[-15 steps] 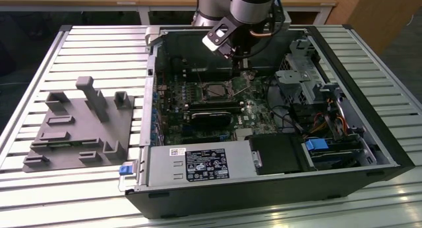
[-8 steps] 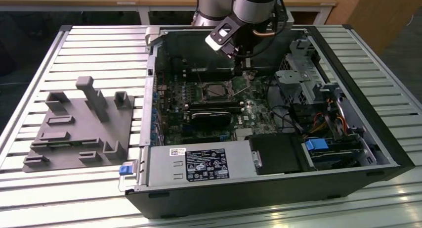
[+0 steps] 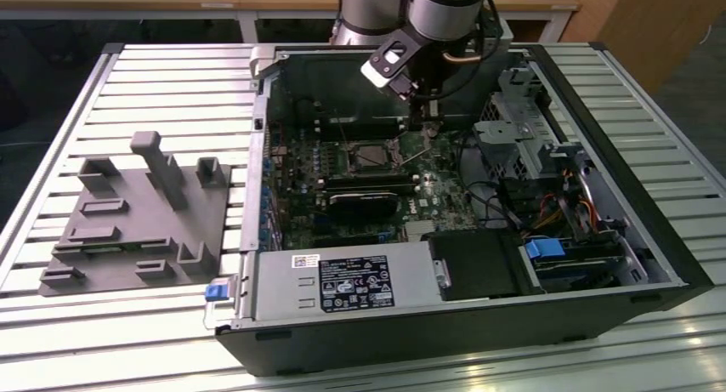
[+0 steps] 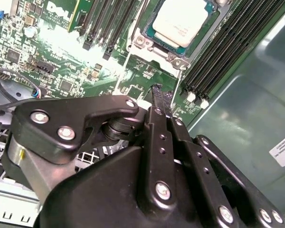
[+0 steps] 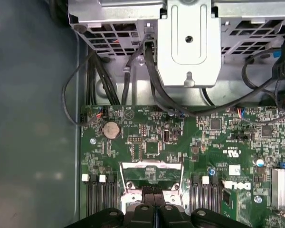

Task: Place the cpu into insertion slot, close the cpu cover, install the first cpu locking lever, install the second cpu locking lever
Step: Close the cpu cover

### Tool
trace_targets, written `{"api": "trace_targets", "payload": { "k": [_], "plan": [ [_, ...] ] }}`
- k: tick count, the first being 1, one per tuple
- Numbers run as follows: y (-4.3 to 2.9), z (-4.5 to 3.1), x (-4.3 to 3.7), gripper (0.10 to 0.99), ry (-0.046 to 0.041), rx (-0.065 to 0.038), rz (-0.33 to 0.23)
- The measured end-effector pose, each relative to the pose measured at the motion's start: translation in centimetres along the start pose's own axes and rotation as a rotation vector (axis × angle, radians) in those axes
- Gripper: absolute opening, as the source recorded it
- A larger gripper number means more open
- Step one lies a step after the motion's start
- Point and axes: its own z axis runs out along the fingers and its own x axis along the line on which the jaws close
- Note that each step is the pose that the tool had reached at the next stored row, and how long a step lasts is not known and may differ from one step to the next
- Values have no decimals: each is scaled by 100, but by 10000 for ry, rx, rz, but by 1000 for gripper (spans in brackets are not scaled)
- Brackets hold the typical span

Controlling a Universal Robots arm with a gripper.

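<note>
Gripper [image 4: 157,91] pressed together, tips just off socket [image 4: 176,61] corner; cpu [image 4: 180,21] seated in socket; bare case panel [image 4: 247,109] beside.

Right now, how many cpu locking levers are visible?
2. One locking lever runs along one side of the socket, the second lever along the opposite side. The claw may hide more.

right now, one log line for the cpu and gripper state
cpu: in socket | gripper: shut, tips at socket edge
</note>
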Motion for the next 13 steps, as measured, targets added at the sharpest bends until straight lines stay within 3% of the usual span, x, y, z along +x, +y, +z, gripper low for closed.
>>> {"api": "trace_targets", "payload": {
  "k": [13],
  "plan": [
    [77, 20, -1, 106, 1, -51, -5]
  ]
}}
